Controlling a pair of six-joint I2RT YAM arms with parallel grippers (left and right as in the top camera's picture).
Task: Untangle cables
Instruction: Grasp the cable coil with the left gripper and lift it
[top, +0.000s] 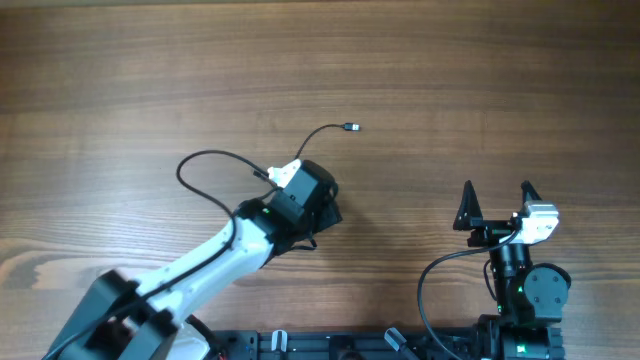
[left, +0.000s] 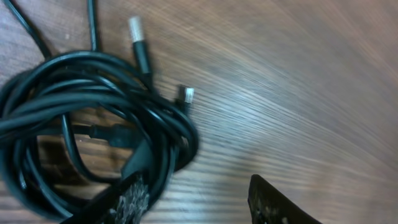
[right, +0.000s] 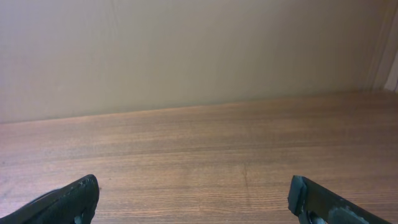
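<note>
The cables (left: 93, 81) lie in a tight bunch of black loops on the wooden table, filling the left of the left wrist view. A silver-tipped plug (left: 135, 28) and a smaller plug (left: 186, 94) stick out of the bunch. My left gripper (left: 199, 202) is low over the bunch's right edge. Its left finger (left: 124, 199) lies against the outer loops, its right finger (left: 273, 205) stands apart, and bare wood shows between them. From overhead, a loose loop (top: 205, 165) and a strand ending in a plug (top: 350, 127) trail out from under the left gripper (top: 318, 205). My right gripper (top: 497, 192) stands open at the right, holding nothing.
The wooden table (top: 480, 80) stretches to a pale wall (right: 186, 50) in the right wrist view. The right arm's own thick black cable (top: 425, 290) curls at its base near the front edge.
</note>
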